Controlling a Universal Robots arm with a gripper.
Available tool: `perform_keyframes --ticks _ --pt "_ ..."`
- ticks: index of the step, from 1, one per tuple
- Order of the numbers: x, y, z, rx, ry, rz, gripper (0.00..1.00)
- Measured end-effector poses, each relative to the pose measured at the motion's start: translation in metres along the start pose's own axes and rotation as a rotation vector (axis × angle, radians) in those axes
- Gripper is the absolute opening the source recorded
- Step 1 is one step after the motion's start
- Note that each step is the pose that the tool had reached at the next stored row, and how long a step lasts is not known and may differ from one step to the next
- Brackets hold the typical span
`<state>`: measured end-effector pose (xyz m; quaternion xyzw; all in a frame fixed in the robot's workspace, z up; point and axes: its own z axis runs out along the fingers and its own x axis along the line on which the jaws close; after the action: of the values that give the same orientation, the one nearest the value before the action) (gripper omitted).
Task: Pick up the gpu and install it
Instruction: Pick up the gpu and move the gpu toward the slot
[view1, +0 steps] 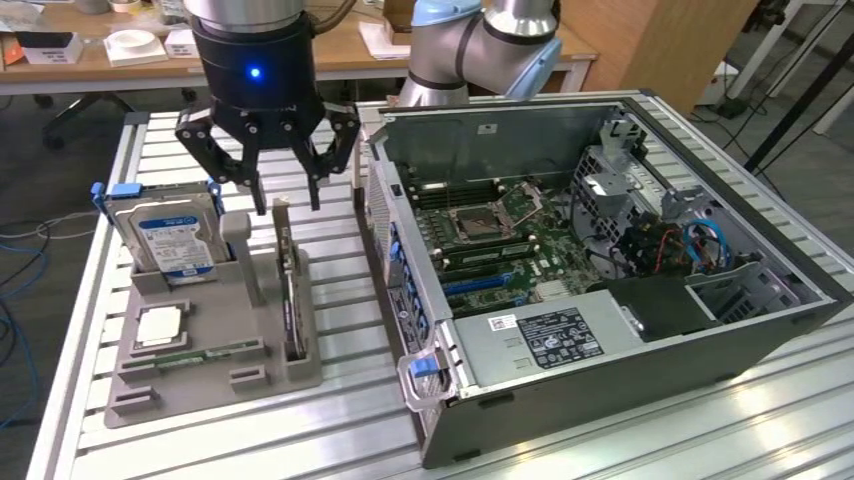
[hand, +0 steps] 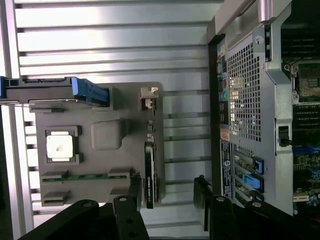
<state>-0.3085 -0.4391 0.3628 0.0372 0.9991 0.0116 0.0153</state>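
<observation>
Your black, multi-fingered tool (hand: 167, 194) sits closest to the wrist camera, its fingers (hand: 201, 195) spread wide and pinching nothing. It hangs over the gpu (view1: 290, 300), a thin green circuit-board card with a black cooler. The gpu stands on its edge in a slot of the grey plastic holder tray (view1: 187, 388). In the wrist view one finger is just beside the card's end, while another is over bare slats between the tray and the case. You cannot tell from either view whether any finger touches the card.

Around the gpu, watch the neighbours. A silver hard drive (view1: 167, 238) with a blue label and blue side clips stands upright in the tray, on the exterior view's left. A grey post of the tray rises between the drive and the card. A square silver processor chip (view1: 158, 326) and a narrow green memory stick (view1: 207, 353) lie flat nearer the camera. On the exterior view's right the open black computer case (view1: 694, 345) rests on the slatted aluminium desk (view1: 327, 430), with its rear panel near the card.
</observation>
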Motion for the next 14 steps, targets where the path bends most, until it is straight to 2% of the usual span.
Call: perform_keyframes --ticks 14 --pt "0.001 -0.0148 0.0051 0.0134 -0.0019 0.0 0.54"
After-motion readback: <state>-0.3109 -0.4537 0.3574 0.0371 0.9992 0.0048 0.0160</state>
